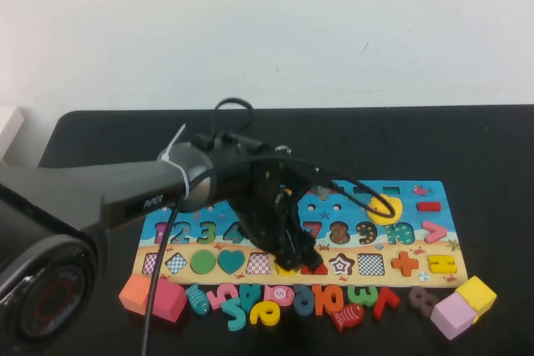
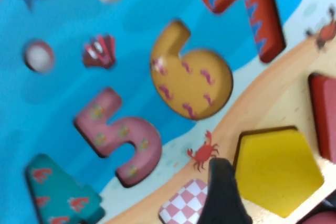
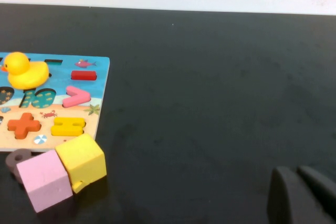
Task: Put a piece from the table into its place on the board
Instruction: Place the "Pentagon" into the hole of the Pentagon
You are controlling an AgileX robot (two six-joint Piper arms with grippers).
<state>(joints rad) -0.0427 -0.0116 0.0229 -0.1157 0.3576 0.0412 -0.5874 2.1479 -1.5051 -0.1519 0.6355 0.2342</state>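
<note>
The number-and-shape puzzle board (image 1: 438, 196) lies on the black table. My left gripper (image 1: 298, 258) is down over the board's lower row. In the left wrist view its fingertips (image 2: 223, 192) stand on either side of a yellow pentagon piece (image 2: 275, 169), which sits in its recess between a checkered square (image 2: 184, 208) and a red piece (image 2: 324, 114). The left gripper (image 2: 273, 184) is open around the pentagon. My right gripper (image 3: 302, 198) is shut and empty above bare table, right of the board; it does not show in the high view.
Loose numbers and fish pieces (image 1: 284, 302) lie along the board's front edge. Orange and pink blocks (image 1: 154, 296) sit at front left, yellow and pink blocks (image 1: 463, 304) at front right. A rubber duck (image 1: 385, 206) sits on the board.
</note>
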